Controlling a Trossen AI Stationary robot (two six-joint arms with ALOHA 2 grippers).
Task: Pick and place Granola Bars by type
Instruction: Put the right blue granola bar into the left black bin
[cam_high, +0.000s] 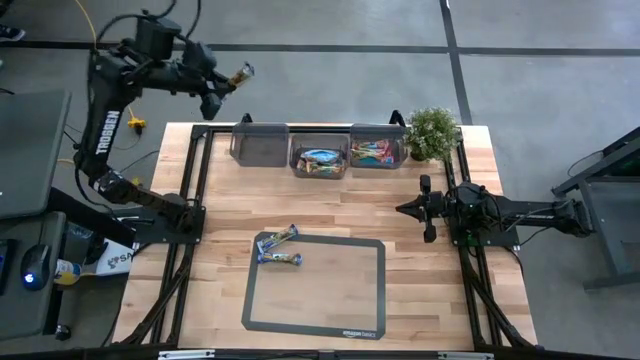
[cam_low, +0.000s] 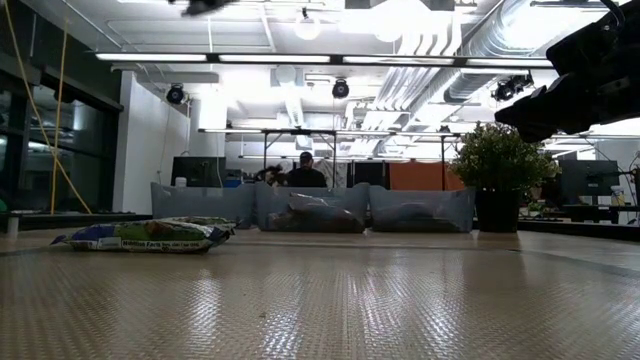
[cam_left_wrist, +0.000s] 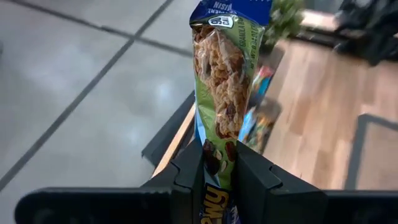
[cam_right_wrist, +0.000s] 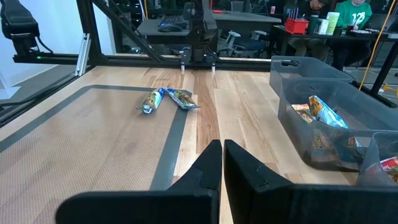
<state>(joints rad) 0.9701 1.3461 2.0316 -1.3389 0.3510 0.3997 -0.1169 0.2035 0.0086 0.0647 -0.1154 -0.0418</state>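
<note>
The left gripper (cam_high: 232, 80) sits high in the upper left of the overhead frame, just above and left of the row of bins, its fingers pinching a granola bar (cam_left_wrist: 225, 87) by one end. The bar sticks out lengthwise from the jaws, probably so it can drop end-first into a bin without the fingers catching a wall. Its wrapper is glossy film, green with a blue end, printed with a picture of lumpy oat clusters; it looks thin and crinkly, and the narrow pinch suits so flat a thing.

The leftmost bin (cam_high: 260, 143) is a clear grey plastic tub with nothing visible in it, and I judge it the likely target, since the held bar hangs near it. The middle bin (cam_high: 318, 158) holds blue-wrapped bars, and the right bin (cam_high: 378, 152) holds pink and multicoloured ones, so the sorting is well along. A small potted plant (cam_high: 432, 132) stands just right of the bins.

Two more bars (cam_high: 279, 247) lie touching in a loose V at the upper left corner of the dark-bordered mat (cam_high: 330, 310), whose surface is a fine woven mesh over the pale butcher-block table (cam_high: 430, 290). They are left to sort.

The right gripper (cam_high: 402, 209) waits at the table's right edge, fingers pressed together on nothing, pointing toward the centre and clear of the other arm's path
</note>
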